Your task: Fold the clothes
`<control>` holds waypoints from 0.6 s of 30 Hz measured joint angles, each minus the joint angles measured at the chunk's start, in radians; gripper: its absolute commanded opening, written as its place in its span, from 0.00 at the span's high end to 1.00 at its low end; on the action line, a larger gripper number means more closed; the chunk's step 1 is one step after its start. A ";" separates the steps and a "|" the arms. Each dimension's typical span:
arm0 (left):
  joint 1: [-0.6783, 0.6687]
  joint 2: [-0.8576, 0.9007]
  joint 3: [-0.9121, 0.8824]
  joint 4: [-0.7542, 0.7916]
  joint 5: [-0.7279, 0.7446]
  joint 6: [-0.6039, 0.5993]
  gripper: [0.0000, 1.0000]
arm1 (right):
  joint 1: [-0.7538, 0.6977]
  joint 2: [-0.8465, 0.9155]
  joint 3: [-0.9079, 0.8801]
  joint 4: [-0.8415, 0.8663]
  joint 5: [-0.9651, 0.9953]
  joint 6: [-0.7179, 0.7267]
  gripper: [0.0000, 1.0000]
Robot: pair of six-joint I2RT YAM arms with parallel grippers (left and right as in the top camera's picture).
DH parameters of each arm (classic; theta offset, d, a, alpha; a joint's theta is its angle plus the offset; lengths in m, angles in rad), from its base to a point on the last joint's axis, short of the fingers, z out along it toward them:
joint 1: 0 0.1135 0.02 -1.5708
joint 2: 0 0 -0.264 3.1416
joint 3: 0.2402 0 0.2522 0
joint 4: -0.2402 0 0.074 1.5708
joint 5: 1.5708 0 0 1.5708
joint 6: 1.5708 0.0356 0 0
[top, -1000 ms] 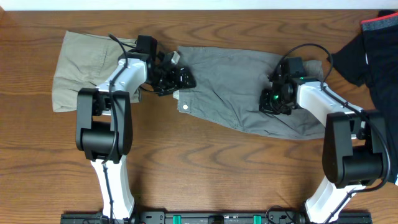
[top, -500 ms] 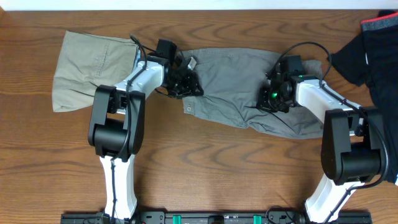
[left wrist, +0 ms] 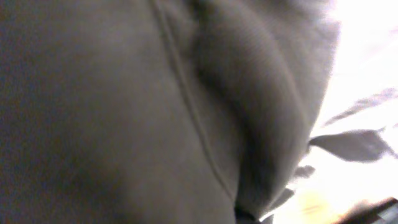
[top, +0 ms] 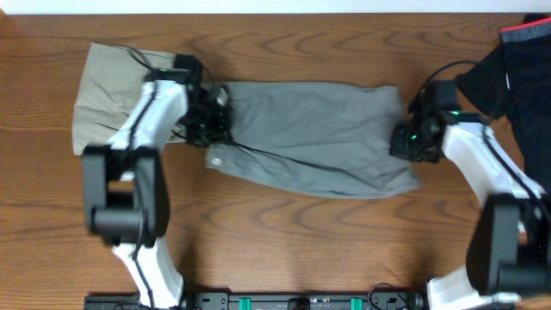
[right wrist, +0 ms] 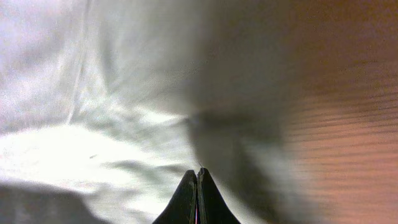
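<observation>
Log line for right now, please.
grey shorts: laid out flat between grippers | left gripper: at waistband end, grip unclear | right gripper: shut and empty over opposite end | fold: not yet done

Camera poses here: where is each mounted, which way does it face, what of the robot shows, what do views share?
Overhead: fixed above the table, facing straight down; both arms show, left gripper and right gripper at opposite ends of the grey shorts.
Left wrist: on the left arm, close against grey fabric; blurred, fingers barely visible.
Right wrist: on the right arm, looking past its shut fingertips at shorts and wood.
Shared: all three see the grey shorts; overhead and right wrist also see tabletop.
</observation>
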 measured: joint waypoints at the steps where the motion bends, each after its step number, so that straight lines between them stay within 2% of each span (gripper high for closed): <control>1: 0.005 -0.037 0.000 -0.015 -0.028 0.007 0.86 | -0.003 -0.031 0.000 0.003 0.006 -0.003 0.98; 5: 0.002 -0.194 0.003 -0.071 -0.122 0.029 0.87 | -0.004 -0.127 0.000 0.006 0.016 -0.003 0.98; 9: -0.005 -0.281 0.043 -0.126 -0.190 0.051 0.85 | -0.004 -0.134 0.000 0.005 0.022 -0.003 0.98; 18: -0.005 -0.307 0.156 -0.223 -0.318 0.077 0.85 | -0.004 -0.134 0.000 0.003 0.027 -0.003 0.99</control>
